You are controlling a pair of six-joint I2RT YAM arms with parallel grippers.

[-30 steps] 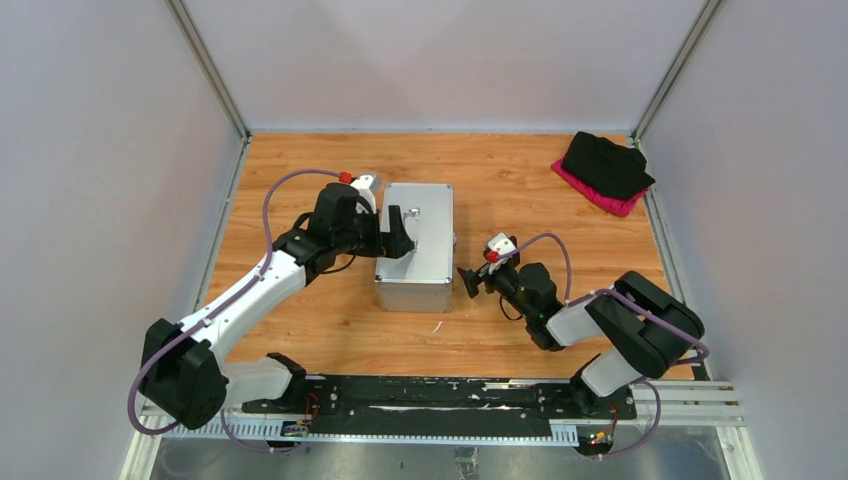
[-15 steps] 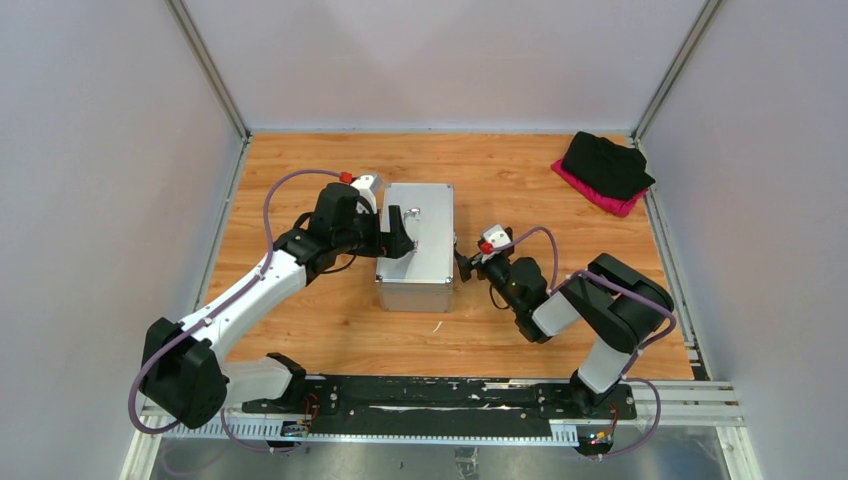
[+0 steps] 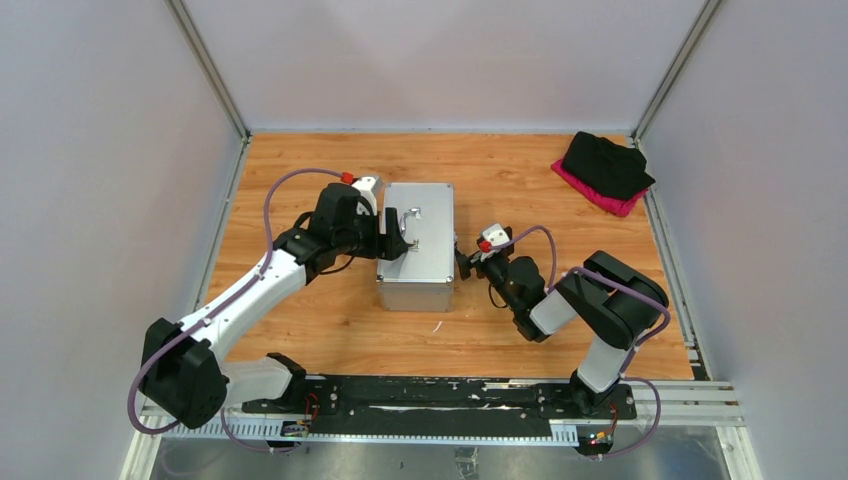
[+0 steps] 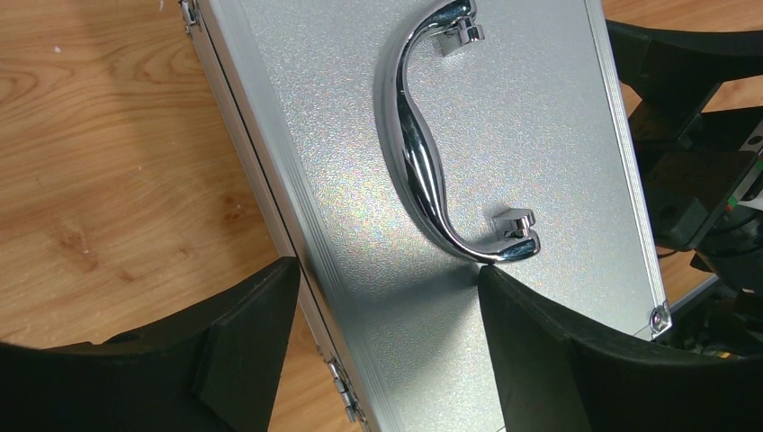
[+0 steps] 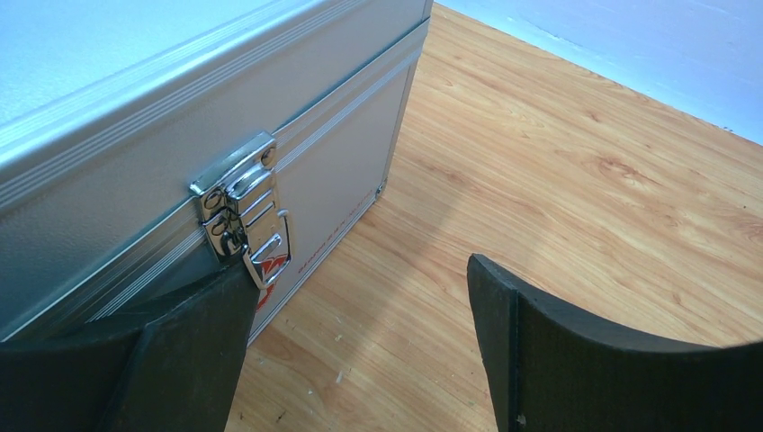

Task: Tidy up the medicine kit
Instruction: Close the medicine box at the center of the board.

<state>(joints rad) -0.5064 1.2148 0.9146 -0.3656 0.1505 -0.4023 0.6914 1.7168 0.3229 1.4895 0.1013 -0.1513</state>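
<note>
Jaws spread wide on both, left gripper (image 4: pixel 387 297) straddling the lid's edge, closed silver-grey metal medicine kit (image 3: pixel 417 240) mid-table, pebbled lid, chrome handle (image 4: pixel 418 144), right gripper (image 5: pixel 360 265) touching its latch (image 5: pixel 243 211).

the medicine kit (image 3: pixel 416 245) is a shiny silver metal box. it sits flat near the middle of the wooden table (image 3: pixel 500 330), its long sides running from near to far. its lid is shut. a curved shiny handle (image 4: pixel 418 144) lies flat on top. a small metal latch (image 5: pixel 243 211) on the side is snapped down.
</note>
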